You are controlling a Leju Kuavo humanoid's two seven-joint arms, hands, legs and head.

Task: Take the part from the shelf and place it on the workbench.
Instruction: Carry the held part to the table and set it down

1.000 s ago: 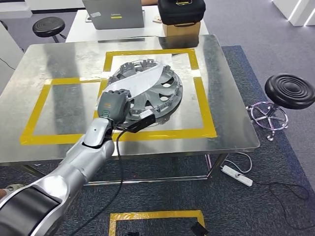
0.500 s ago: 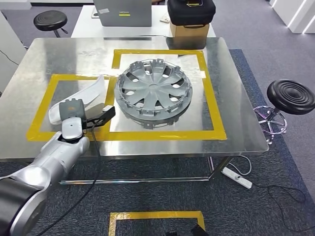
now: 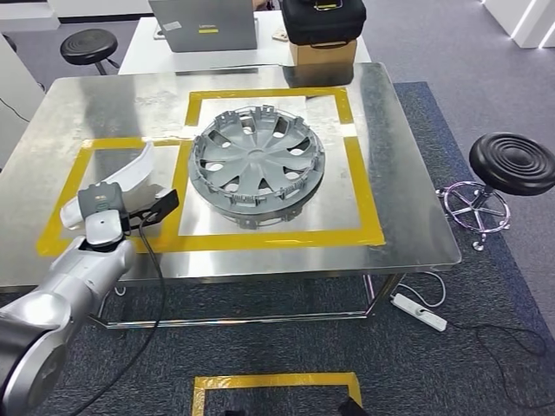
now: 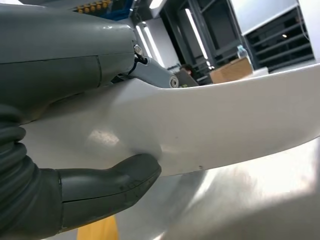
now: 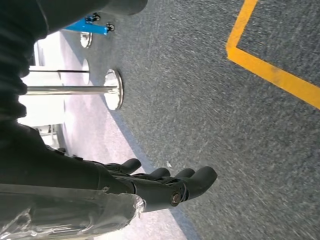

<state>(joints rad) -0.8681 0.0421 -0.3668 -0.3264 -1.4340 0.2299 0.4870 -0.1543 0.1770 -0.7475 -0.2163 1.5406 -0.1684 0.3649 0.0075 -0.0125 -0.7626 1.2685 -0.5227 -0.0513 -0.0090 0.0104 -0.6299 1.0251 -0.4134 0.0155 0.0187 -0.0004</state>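
Gripping a curved white part (image 3: pixel 134 170), the left hand (image 3: pixel 100 204) sits over the workbench (image 3: pixel 406 173) near its front left corner — in the left wrist view the thumb (image 4: pixel 109 185) presses one face of the part (image 4: pixel 211 125) and the darker fingers (image 4: pixel 68 55) lie over the other. The part arcs away from the hand, over the yellow tape outline (image 3: pixel 65 221) on the left half of the top; whether it touches the metal I cannot tell. A grey wheel cover (image 3: pixel 257 162) lies flat inside the neighbouring taped square, near the middle of the workbench, apart from the white part. The right hand (image 5: pixel 166 187) hangs above grey carpet (image 5: pixel 234 130) — its fingers stretched out side by side, holding nothing. A black stool (image 3: pixel 512 162) stands beyond the right edge.
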